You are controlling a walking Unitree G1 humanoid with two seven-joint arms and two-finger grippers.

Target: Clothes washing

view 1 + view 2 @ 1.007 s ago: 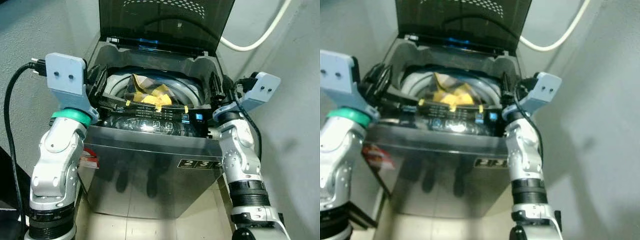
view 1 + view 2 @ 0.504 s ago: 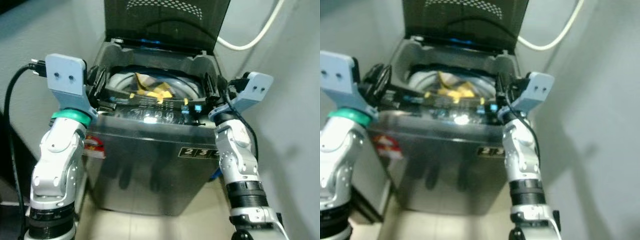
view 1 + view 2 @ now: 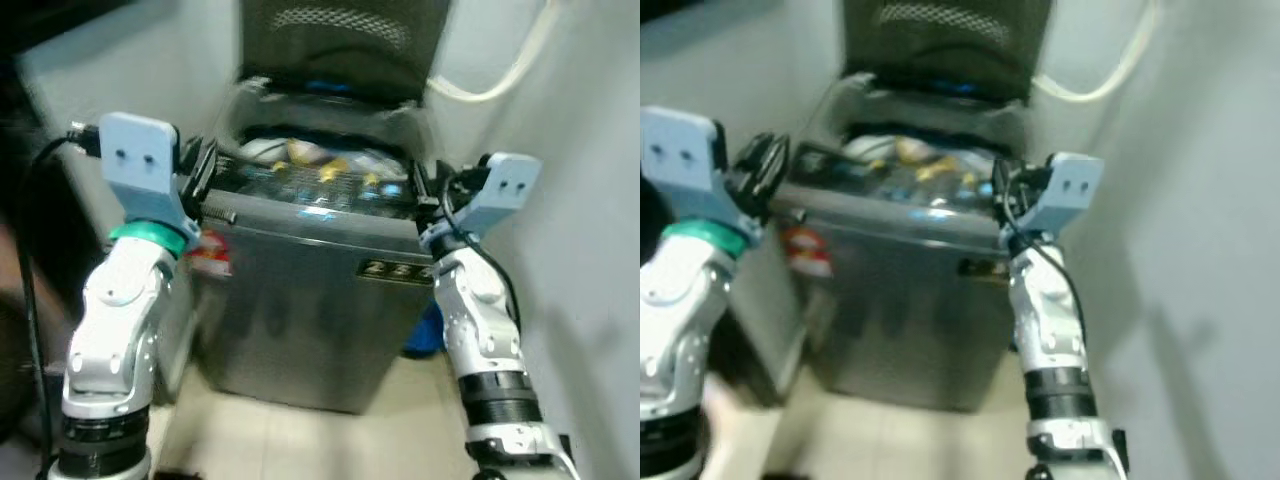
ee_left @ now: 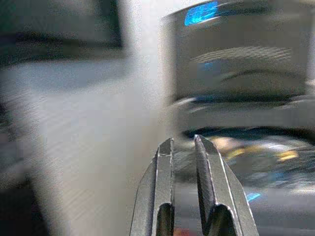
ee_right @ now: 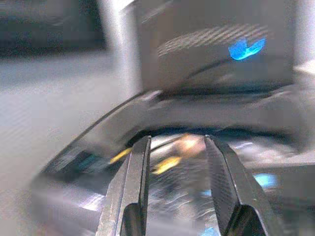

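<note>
the left gripper (image 3: 200, 175) is raised beside the left corner of the washing machine (image 3: 310, 310), and from the left eye view its fingers cannot be read. the right gripper (image 3: 432, 190) is raised at the machine's right corner. the machine's lid (image 3: 345, 40) stands up open, and in the tub sits a pile of clothes (image 3: 310, 155), pale and yellow patches, blurred. a white hose (image 3: 500, 80) runs along the wall behind.

in the right eye view the same scene shows, blurred: the right gripper (image 3: 998, 185) is close to the control panel's end, holding nothing that can be made out.

in the left wrist view the left gripper (image 4: 183, 147) has its two fingers (image 4: 165, 162) nearly together, a thin slit between them and nothing in it; beyond them lie the tub rim and yellowish cloth.

in the right wrist view the right gripper (image 5: 174, 147) is spread wide and empty, aimed at the open tub with the yellow cloth past its tips.

judging from this, the loading looks done, since clothes lie in the tub. what seems left is to lower the lid and start the wash at the panel.
</note>
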